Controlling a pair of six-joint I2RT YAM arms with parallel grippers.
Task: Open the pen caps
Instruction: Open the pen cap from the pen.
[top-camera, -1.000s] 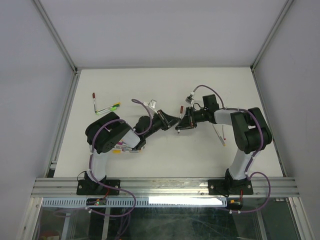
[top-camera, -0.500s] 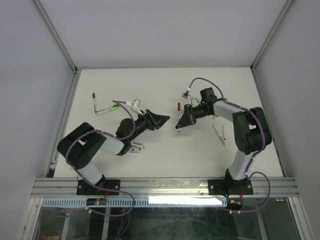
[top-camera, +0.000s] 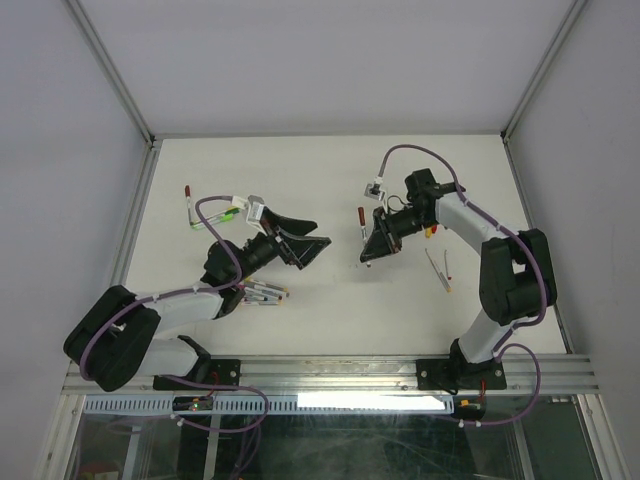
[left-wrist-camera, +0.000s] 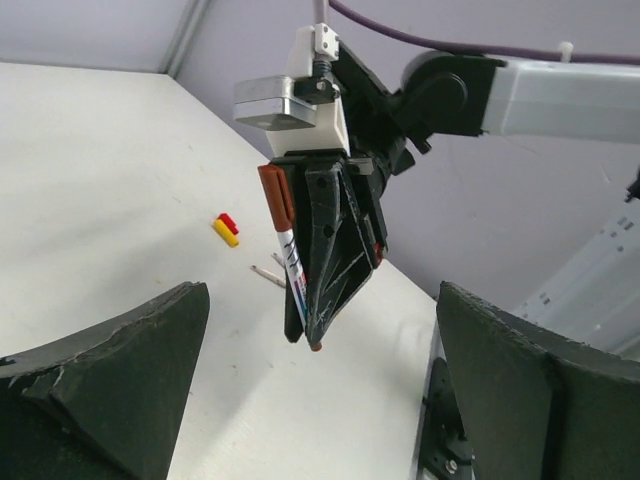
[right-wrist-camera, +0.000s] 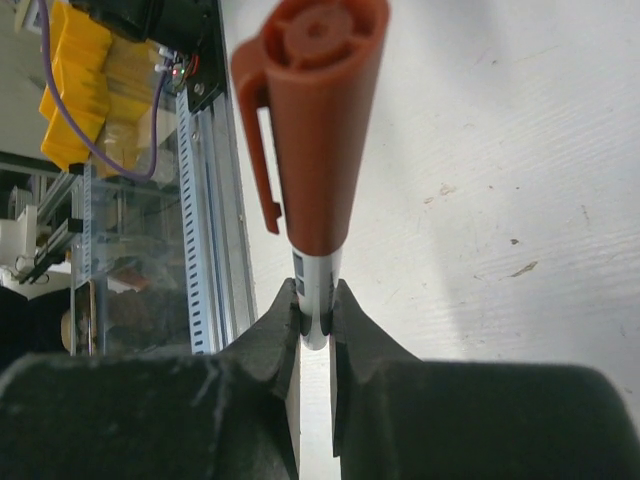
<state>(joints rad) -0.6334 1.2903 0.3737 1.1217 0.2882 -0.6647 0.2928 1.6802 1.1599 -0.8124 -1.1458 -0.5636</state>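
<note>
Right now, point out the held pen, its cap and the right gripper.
pen (right-wrist-camera: 312, 272), right wrist view, barrel below cap.
cap (right-wrist-camera: 315, 130), right wrist view, its side.
right gripper (right-wrist-camera: 315, 315), right wrist view, midway between fingertips.

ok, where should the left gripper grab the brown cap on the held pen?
Grip the brown cap across its sides, clear of the right gripper, which clamps the barrel below it. The open left gripper faces it, so probably come straight in.

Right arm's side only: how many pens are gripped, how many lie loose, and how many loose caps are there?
Gripped pens: 1, the maroon-capped pen in the right end effector
Loose pens beside the arm: 2
Loose caps: 2, yellow cap and red cap
Total: 5
</note>
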